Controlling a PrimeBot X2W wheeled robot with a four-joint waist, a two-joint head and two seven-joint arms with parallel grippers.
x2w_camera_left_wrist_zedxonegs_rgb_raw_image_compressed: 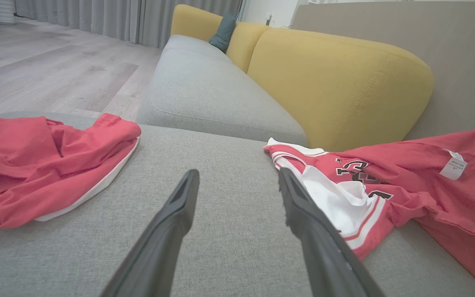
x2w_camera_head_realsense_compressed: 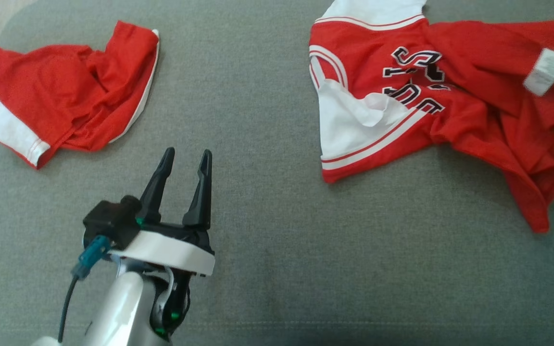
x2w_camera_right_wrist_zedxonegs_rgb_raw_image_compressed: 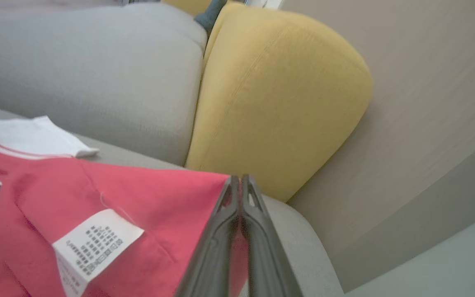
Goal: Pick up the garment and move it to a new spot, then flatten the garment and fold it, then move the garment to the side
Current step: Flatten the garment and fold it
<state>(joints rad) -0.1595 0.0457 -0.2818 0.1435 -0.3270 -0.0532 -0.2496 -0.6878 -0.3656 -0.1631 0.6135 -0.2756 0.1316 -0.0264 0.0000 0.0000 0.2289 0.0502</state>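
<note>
Now R gripper (x2w_camera_right_wrist_zedxonegs_rgb_raw_image_compressed: 241, 179) clamps jersey (x2w_camera_right_wrist_zedxonegs_rgb_raw_image_compressed: 146, 194), L gripper (x2w_camera_head_realsense_compressed: 187, 154) open.

Soft, even daylight; a faint shadow lies under the crumpled red-and-white jersey (x2w_camera_head_realsense_compressed: 378, 62). The right wrist view is slightly blurred; both wrist views bow at their edges.

grey sofa seat (x2w_camera_left_wrist_zedxonegs_rgb_raw_image_compressed: 204, 82) | yellow backrest (x2w_camera_left_wrist_zedxonegs_rgb_raw_image_compressed: 336, 82) | pale wood floor (x2w_camera_left_wrist_zedxonegs_rgb_raw_image_compressed: 56, 70) | grey curtains (x2w_camera_left_wrist_zedxonegs_rgb_raw_image_compressed: 97, 16)

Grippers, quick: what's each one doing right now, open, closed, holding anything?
Left gripper: open, holding nothing, above the grey fabric cushion.
Right gripper: shut on an edge of the red-and-white jersey with black lettering.
</note>
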